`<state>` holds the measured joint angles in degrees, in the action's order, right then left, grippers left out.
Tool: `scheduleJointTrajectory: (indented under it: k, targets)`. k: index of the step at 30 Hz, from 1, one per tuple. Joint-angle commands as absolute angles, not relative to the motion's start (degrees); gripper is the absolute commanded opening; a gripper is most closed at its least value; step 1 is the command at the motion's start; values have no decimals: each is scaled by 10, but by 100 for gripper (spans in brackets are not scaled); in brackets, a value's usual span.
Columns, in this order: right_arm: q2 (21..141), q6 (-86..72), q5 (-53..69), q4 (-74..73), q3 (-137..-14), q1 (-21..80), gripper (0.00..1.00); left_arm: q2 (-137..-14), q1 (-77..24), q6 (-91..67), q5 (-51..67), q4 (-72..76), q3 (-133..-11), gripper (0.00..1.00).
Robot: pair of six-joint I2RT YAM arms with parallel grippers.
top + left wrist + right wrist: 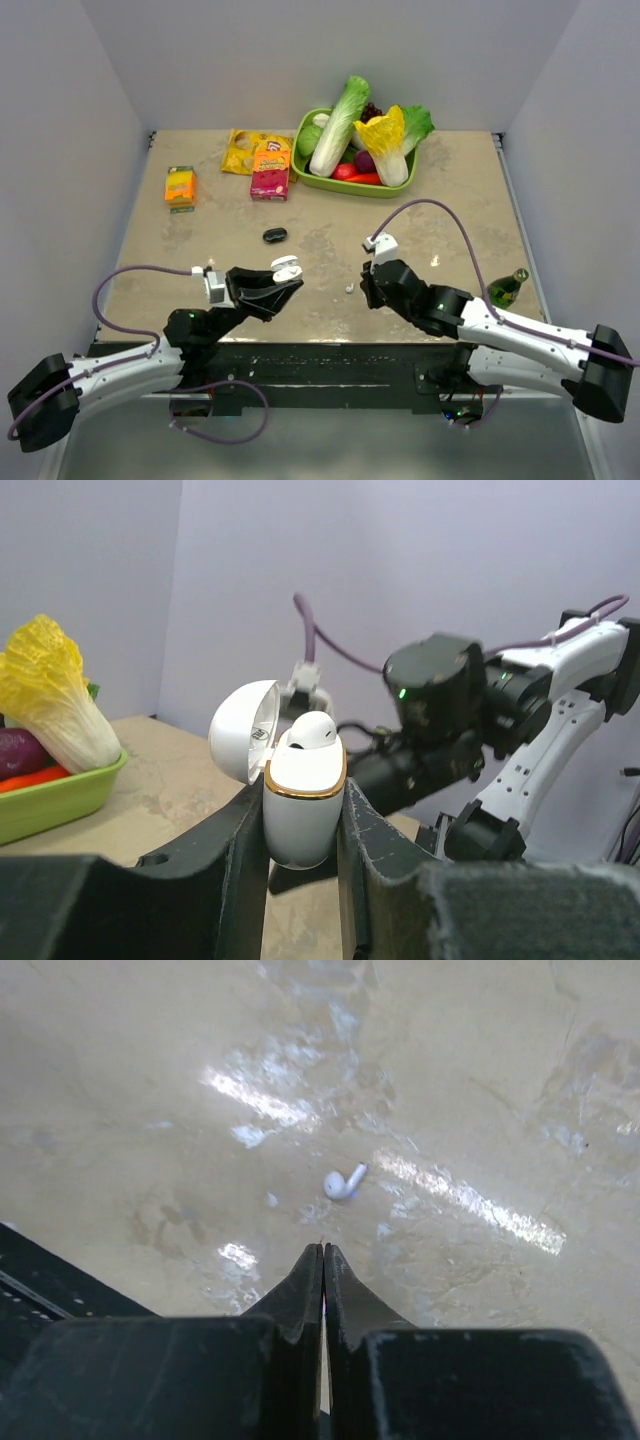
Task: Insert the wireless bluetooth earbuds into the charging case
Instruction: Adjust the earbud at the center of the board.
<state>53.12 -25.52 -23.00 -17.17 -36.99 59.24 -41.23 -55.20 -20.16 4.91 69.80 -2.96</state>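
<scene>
My left gripper [304, 825] is shut on the white charging case [303, 805], which has a gold rim and its lid hinged open to the left. One white earbud [311, 730] sits in the case's top. In the top view the case [287, 267] is held above the table in the left gripper [283, 281]. The other earbud [343, 1182] lies loose on the table just beyond my right gripper [323, 1250], whose jaws are pressed together and empty. It also shows in the top view [348, 289], left of the right gripper [366, 290].
A green tray [318, 183] of toy vegetables stands at the back. Snack boxes [270, 170] and an orange box [180, 186] lie at the back left. A small black object [275, 235] lies mid-table. A green bottle [507, 288] stands at the right.
</scene>
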Motion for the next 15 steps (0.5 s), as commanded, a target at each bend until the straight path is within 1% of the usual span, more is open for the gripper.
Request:
scheduleJointTrajectory:
  k: [1, 7, 15]
  targets:
    - [596, -287, -207, -103, -338, 577, 0, -382, -555, -210, 27, 694, 14, 0]
    - [706, -300, -174, -41, -318, 553, 0, -397, -555, -222, 41, 706, 21, 0]
    - [773, -296, -162, -20, -333, 541, 0, -401, -555, -226, 36, 715, 32, 0]
